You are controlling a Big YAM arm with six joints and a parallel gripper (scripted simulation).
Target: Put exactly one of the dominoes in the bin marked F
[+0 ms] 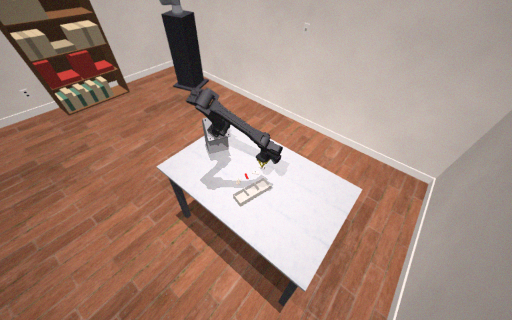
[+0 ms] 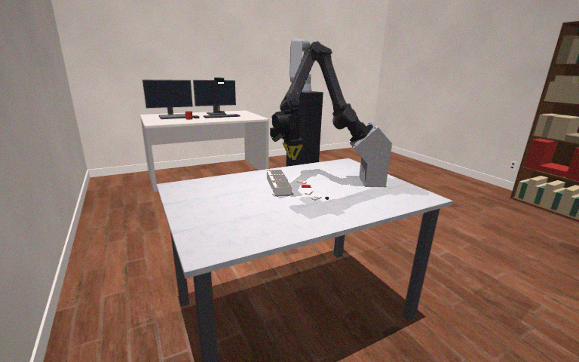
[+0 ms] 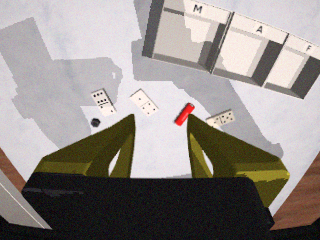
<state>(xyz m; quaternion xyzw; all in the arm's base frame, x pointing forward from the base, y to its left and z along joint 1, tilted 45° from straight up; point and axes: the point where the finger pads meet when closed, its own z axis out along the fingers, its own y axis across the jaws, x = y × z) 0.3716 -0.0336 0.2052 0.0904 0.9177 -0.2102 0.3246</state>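
My gripper (image 3: pixel 161 121) is open and empty, held well above the table; it also shows in the top and exterior views (image 1: pixel 262 163) (image 2: pixel 292 150). Three white dominoes lie flat on the table below it: one at the left (image 3: pixel 102 99), one in the middle (image 3: pixel 144 102) and one at the right (image 3: pixel 220 119). The long bin (image 3: pixel 234 43) lies beyond them, with compartments marked M (image 3: pixel 180 34), A (image 3: pixel 250 47) and F (image 3: pixel 300 63). All three compartments look empty. The bin also shows in the top and exterior views (image 1: pixel 252 191) (image 2: pixel 278 182).
A small red piece (image 3: pixel 184 114) lies between the middle and right dominoes. A tiny black piece (image 3: pixel 95 122) lies beside the left domino. The arm's grey base block (image 2: pixel 375 157) stands at the table's far edge.
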